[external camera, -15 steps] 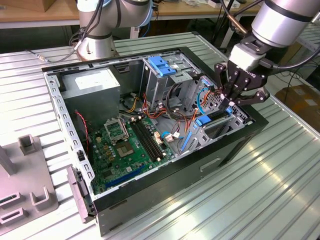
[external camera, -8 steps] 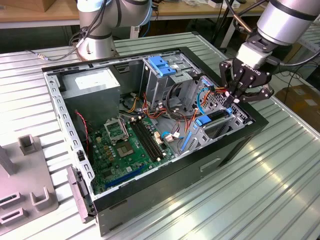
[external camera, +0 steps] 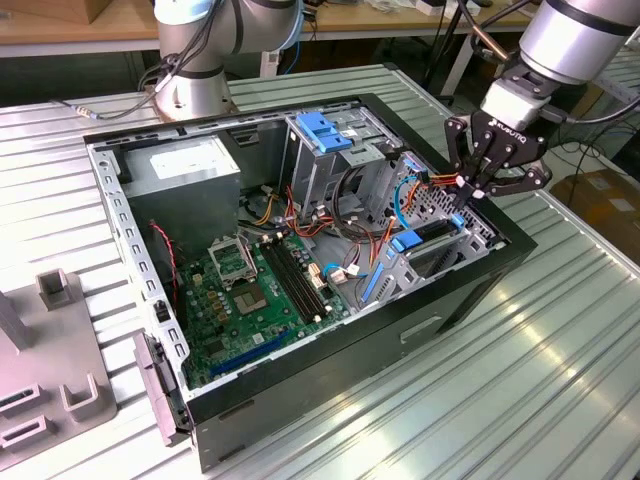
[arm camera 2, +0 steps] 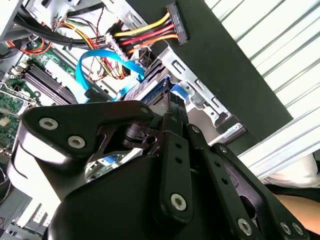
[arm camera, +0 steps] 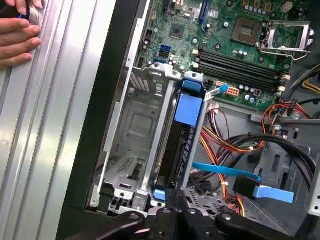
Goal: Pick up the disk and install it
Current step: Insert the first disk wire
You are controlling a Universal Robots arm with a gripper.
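A ribbed silver metal table (external camera: 560, 380) carries an open black computer case (external camera: 300, 400) directly beneath the gripper (external camera: 476, 190); a grey plastic fixture block (external camera: 50, 390) sits well apart from it, beside the case.

The case (external camera: 330, 375) sits on the table (external camera: 560, 380). Inside the case, the board (external camera: 250, 290) lies flat on the bottom, toward the exterior view's left. The power box (external camera: 190, 165) sits in the case's far corner on that same side. The cage (external camera: 325, 150) stands in the case's other far corner. The disk (external camera: 432, 232) stands on its edge in a slot by the case's wall on the exterior view's right. The gripper (external camera: 472, 190) hangs over that wall, at the disk's end. Behind the case stands an arm base (external camera: 195, 85). A rack (external camera: 45, 390) lies beside the case on the exterior view's left.
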